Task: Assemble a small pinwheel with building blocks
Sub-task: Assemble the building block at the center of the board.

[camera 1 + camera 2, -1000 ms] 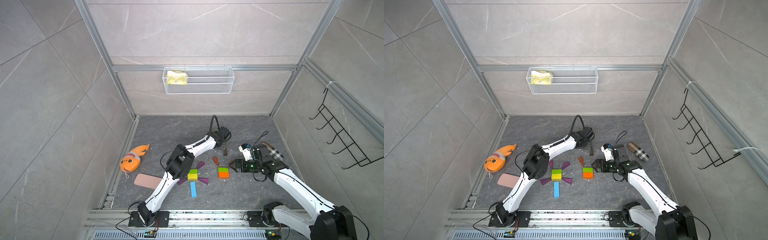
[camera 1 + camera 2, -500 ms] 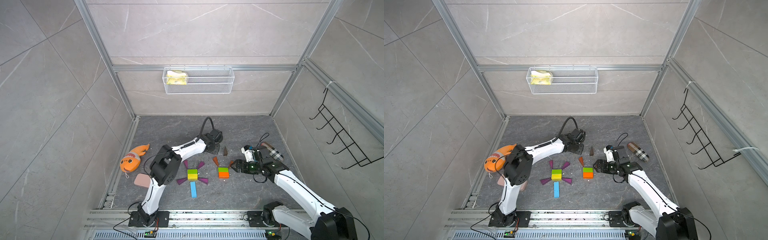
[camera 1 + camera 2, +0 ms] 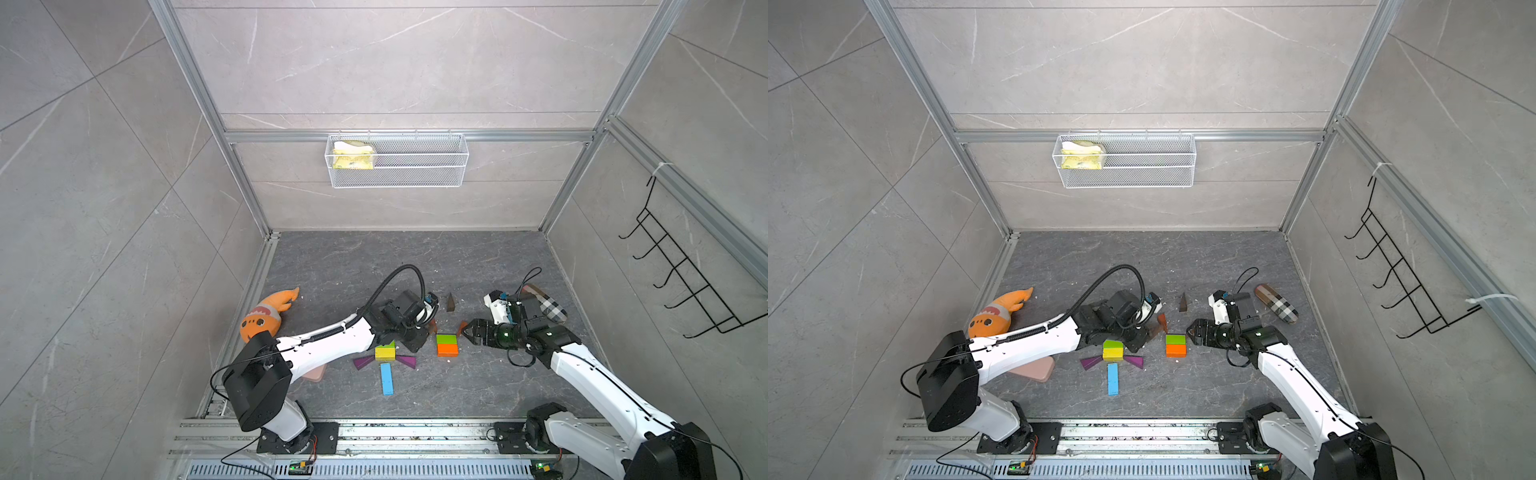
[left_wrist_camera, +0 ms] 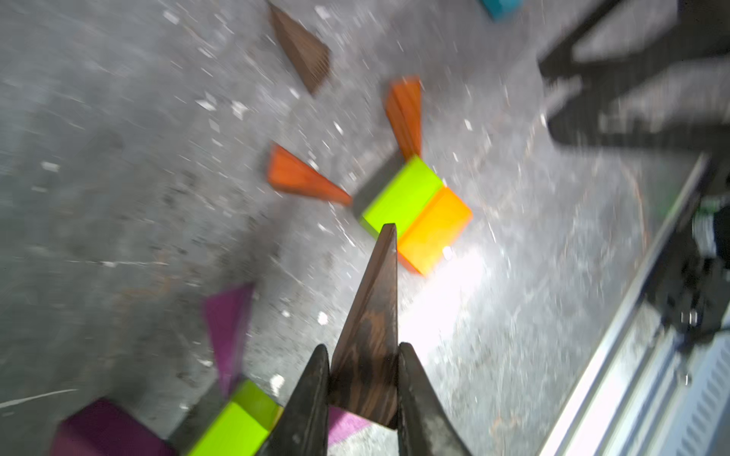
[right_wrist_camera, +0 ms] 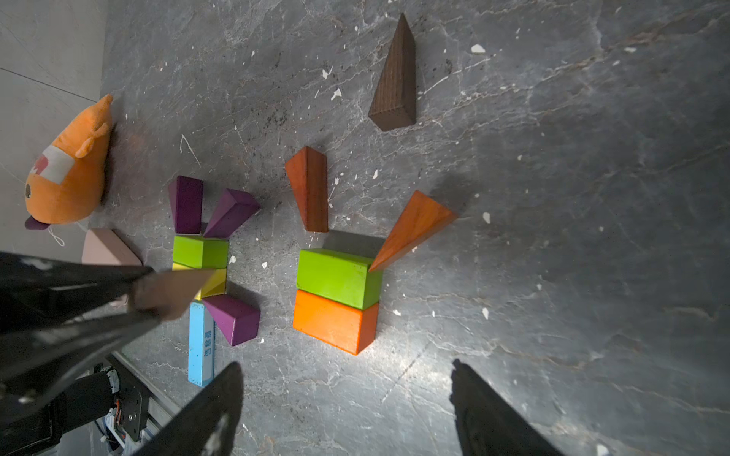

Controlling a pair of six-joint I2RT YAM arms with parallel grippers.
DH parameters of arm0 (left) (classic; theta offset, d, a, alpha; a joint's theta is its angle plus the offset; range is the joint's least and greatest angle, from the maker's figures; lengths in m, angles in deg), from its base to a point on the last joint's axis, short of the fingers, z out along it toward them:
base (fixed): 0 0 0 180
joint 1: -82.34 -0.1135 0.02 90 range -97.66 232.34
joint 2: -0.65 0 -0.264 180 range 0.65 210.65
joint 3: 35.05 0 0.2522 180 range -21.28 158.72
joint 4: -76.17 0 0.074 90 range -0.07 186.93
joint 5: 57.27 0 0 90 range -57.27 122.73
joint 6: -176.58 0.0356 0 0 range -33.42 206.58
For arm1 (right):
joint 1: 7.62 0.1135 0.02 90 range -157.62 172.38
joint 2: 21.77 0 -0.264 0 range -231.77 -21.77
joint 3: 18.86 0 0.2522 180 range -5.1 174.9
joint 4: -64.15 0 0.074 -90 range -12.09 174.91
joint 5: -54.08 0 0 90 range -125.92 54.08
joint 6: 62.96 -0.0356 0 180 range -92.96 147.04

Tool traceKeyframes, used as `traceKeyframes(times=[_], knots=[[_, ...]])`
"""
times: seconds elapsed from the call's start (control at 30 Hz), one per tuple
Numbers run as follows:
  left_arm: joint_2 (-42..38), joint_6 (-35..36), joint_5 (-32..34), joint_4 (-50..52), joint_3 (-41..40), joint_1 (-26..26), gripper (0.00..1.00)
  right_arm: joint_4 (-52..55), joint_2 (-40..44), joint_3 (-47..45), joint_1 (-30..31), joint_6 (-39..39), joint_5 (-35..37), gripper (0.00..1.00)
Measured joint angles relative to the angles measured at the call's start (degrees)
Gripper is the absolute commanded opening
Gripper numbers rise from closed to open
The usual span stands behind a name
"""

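My left gripper (image 4: 363, 355) is shut on a dark brown wedge (image 4: 373, 335) that points away from the fingers. In a top view it hangs (image 3: 420, 338) between two groups of building blocks. One group is a green and yellow brick pair (image 3: 385, 351) with purple wedges (image 3: 405, 360) and a blue bar (image 3: 386, 378). The other is a green brick (image 5: 335, 276) against an orange brick (image 5: 333, 319), with two orange wedges (image 5: 310, 189) beside it. My right gripper (image 5: 343, 365) is open and empty, just right of that pair. A second brown wedge (image 5: 395, 79) lies farther back.
An orange plush fish (image 3: 266, 316) and a pink block (image 3: 313, 374) lie at the left under my left arm. A plaid pouch (image 3: 548, 307) sits behind my right arm. A wire basket (image 3: 397, 160) hangs on the back wall, a hook rack (image 3: 681, 291) on the right wall.
My left arm has swung from the back of the floor toward the front, carrying the brown wedge up beside the brick groups. The right gripper has hardly moved.
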Motion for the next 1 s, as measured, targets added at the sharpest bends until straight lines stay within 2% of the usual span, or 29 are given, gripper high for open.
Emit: traceKeyframes(times=[1.0], knots=[[5.31, 2.08, -0.59, -3.45, -2.99, 3.23, 0.04, 0.20, 1.01, -0.46, 0.00, 0.46, -0.39, 0.83]])
